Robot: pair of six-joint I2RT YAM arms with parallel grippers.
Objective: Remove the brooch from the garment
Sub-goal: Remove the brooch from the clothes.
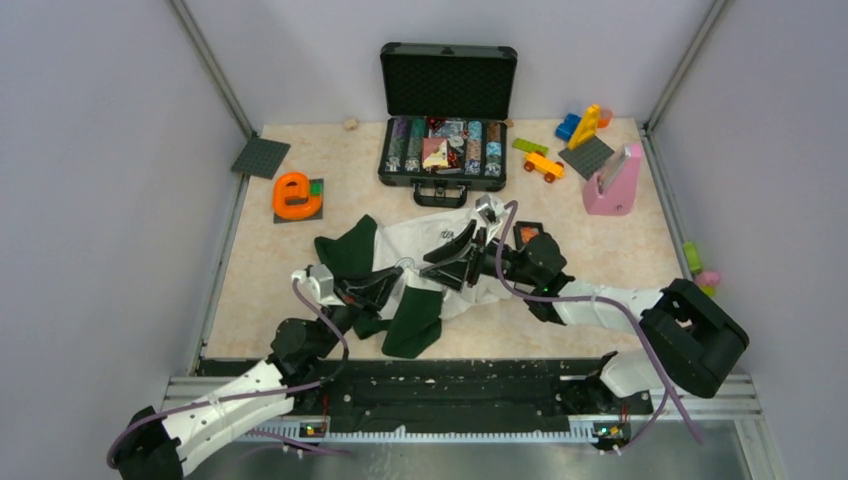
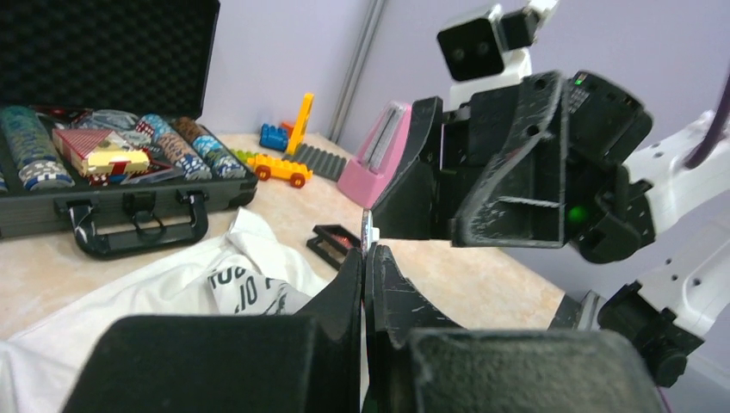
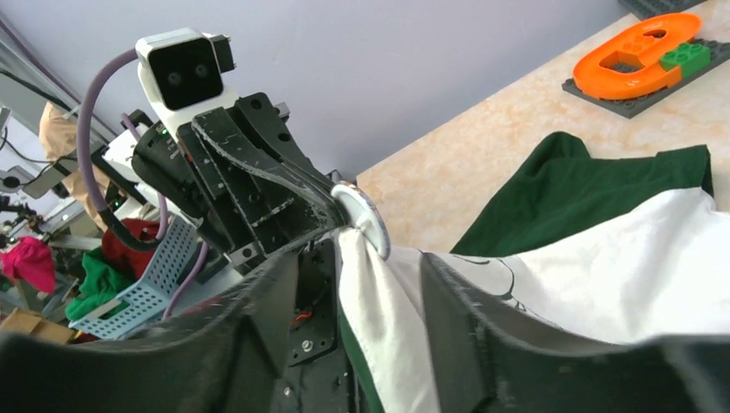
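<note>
Left gripper (image 2: 365, 262) clamped on 1 silver disc (image 3: 363, 217); right gripper (image 3: 379, 280) straddles 1 garment (image 3: 603, 258), grip unclear.

Top camera looks down from above the near edge across the whole table (image 1: 620, 250). The wrist cameras sit low and close, facing each other over the garment (image 1: 400, 240), which all three views share.
</note>
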